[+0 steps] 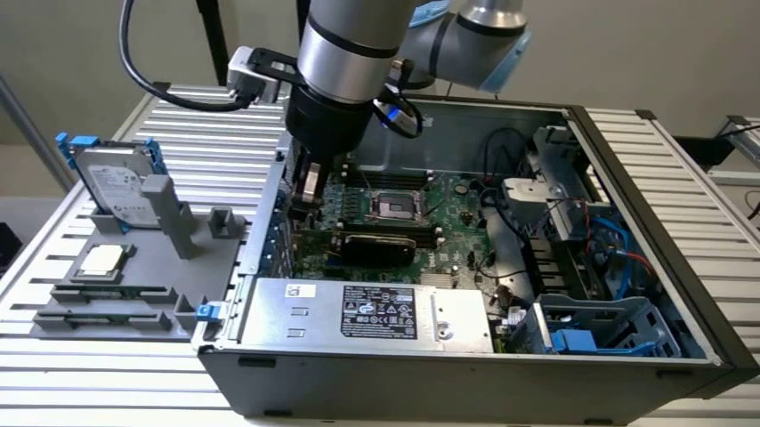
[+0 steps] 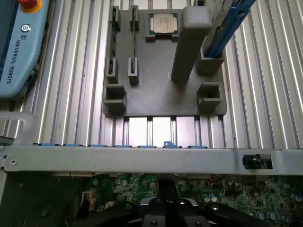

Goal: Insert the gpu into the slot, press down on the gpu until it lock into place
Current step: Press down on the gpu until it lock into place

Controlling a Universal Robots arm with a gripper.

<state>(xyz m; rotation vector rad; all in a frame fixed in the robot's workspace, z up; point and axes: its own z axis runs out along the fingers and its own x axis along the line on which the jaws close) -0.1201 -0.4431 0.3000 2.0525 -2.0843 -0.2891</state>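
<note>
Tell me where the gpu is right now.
In the exterior view the gpu lies inside the open computer case, on the green motherboard between the CPU socket and the silver power supply, just below the gripper.

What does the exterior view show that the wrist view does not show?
Exterior view alone: the arm reaching into the open case, the gpu lying on the motherboard, the silver power supply, the CPU socket and the hard drive standing on the tray.

Wrist view alone: the teach pendant lying on the table, and the shut hand from close above the board.

Both: the grey tray with the loose processor, the case wall, and the green motherboard.
</note>
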